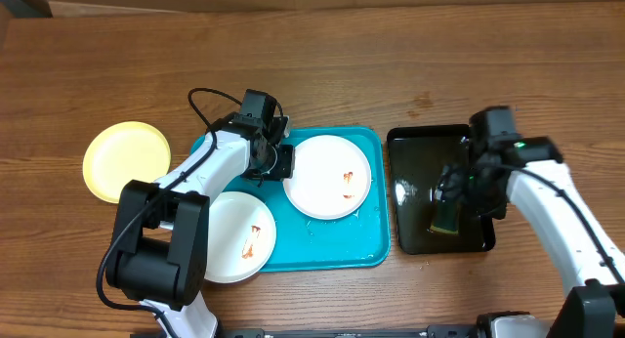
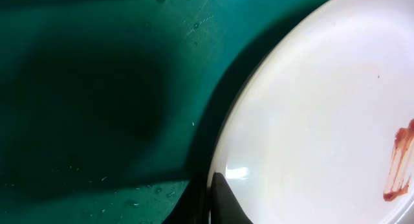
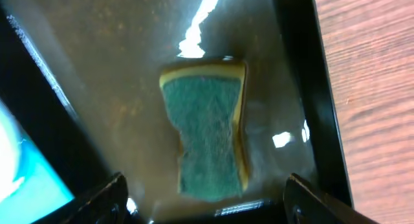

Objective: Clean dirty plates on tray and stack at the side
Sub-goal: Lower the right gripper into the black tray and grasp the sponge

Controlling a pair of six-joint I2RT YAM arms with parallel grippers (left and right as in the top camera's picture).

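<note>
Left arm (image 1: 205,167): white tapered link between bulky black joints; matte black shoulder block.
Cable (image 1: 207,96): thin, black, looped by the left wrist.
Left hand (image 1: 284,162): black, boxy; one dark wedge-shaped finger (image 2: 226,201) shows in the wrist view.
Right arm (image 1: 552,206): white links, black joints, small green light (image 1: 519,143).
Right hand (image 1: 451,203): black; two blunt black fingers (image 3: 115,195).

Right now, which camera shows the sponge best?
The right wrist view: the sponge fills the middle, green face and yellow edge clear. Overhead shows only a small, dim piece in the black tray. The left wrist view misses it.
</note>
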